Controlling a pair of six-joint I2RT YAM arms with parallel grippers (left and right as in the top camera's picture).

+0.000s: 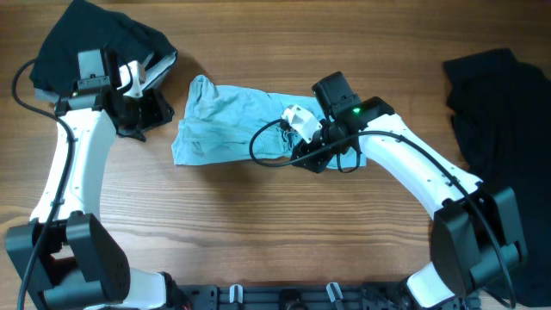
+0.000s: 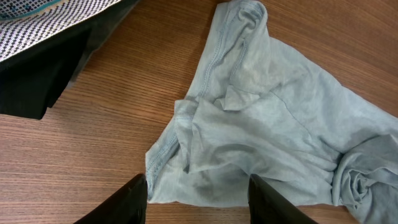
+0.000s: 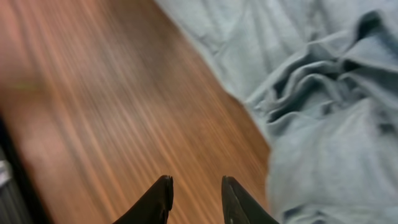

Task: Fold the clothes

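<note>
Status: shirt [image 1: 215, 120] crumpled, unfolded, mid-bench toward far edge. Black garment [image 1: 491, 95] heaped at right edge; dark heap [image 1: 86, 34] in far-left corner. Left gripper [image 2: 198, 200] fingers spread, empty, by shirt's left end. Right gripper [image 3: 196, 200] fingers apart, empty, over wood beside shirt. Judgement: no fold made; all folding left.

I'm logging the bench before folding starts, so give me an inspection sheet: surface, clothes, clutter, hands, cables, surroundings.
Surface: wood-grain table, no marks seen.
Job's things: blue T-shirt crumpled mid-table; black garment heaped at the right; black pile at the far left.
Clutter: patterned cloth at the black pile's edge.
Hands: left hand open, by the T-shirt's edge; right hand open over bare wood beside the T-shirt, view blurred.
Cables: black cable loops over the T-shirt by the right arm.
Surroundings: nothing seen beyond the table.
</note>
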